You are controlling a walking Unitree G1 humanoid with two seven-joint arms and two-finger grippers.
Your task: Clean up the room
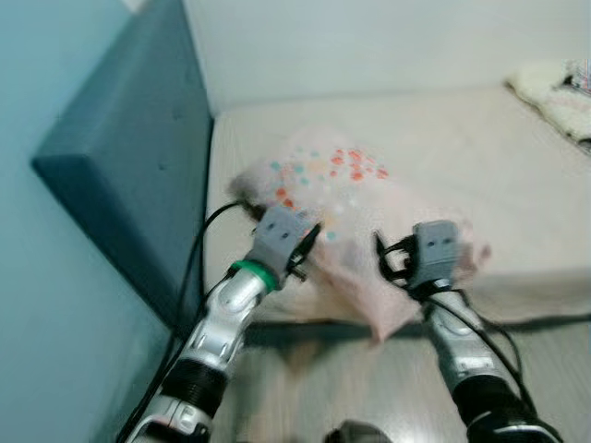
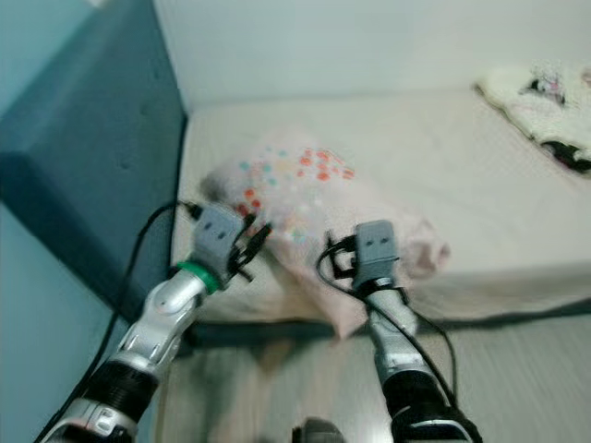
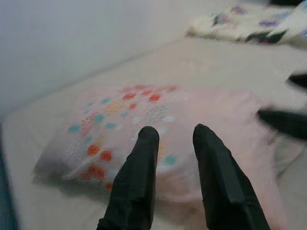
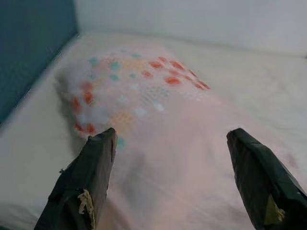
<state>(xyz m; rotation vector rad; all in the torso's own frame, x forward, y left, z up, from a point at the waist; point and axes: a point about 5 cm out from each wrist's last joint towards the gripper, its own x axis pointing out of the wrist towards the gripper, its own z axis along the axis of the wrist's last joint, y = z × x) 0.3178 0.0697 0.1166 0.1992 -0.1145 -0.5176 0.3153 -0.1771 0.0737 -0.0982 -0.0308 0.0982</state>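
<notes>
The pink pillow [image 1: 355, 217] lay on the bed [image 1: 480, 148] near the headboard [image 1: 138, 175]. Both the left gripper [image 3: 175, 136] and the right gripper [image 4: 170, 139] hovered over it, fingers spread, empty. Probably they should pinch opposite edges evenly.

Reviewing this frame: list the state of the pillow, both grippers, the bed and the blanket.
Pink dotted pillow: lying flat on the mattress, one corner overhanging the edge.
Left gripper: open, fingers narrowly parted over the pillow.
Right gripper: open wide over the pillow.
Mattress: bare.
Patterned blanket: crumpled at the far end.
</notes>
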